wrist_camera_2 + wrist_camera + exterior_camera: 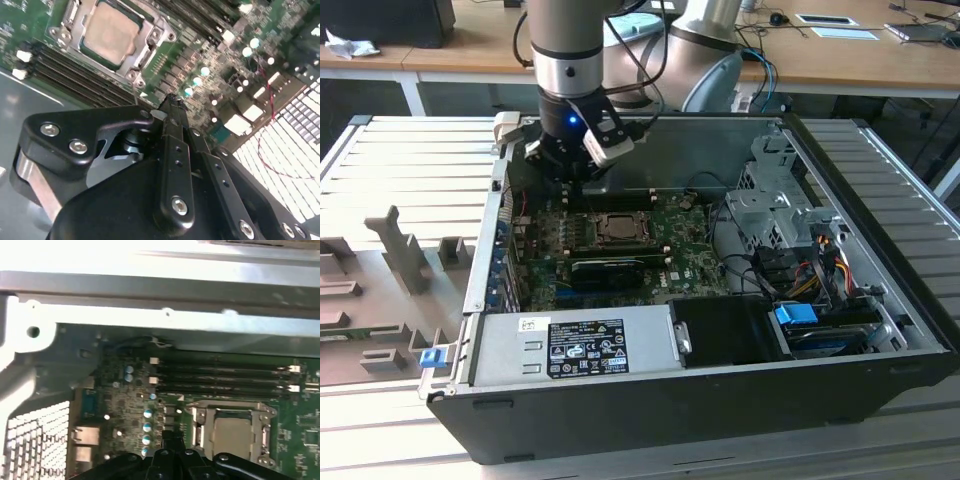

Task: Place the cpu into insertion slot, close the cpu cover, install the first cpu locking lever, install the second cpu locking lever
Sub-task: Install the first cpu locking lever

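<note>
The jaws look pressed together and empty as the gripper (171,102) hangs just beside the insertion slot (617,228), where the cpu (107,32) lies under the cpu cover (150,25), so a misjudged descent could clip nearby capacitors (204,71).

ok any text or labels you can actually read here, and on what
None can be read.
White sticker on the power supply: print too small.
Black label beside it: print too small.
Markings on the green circuit board, second wrist view: blurred.
</note>
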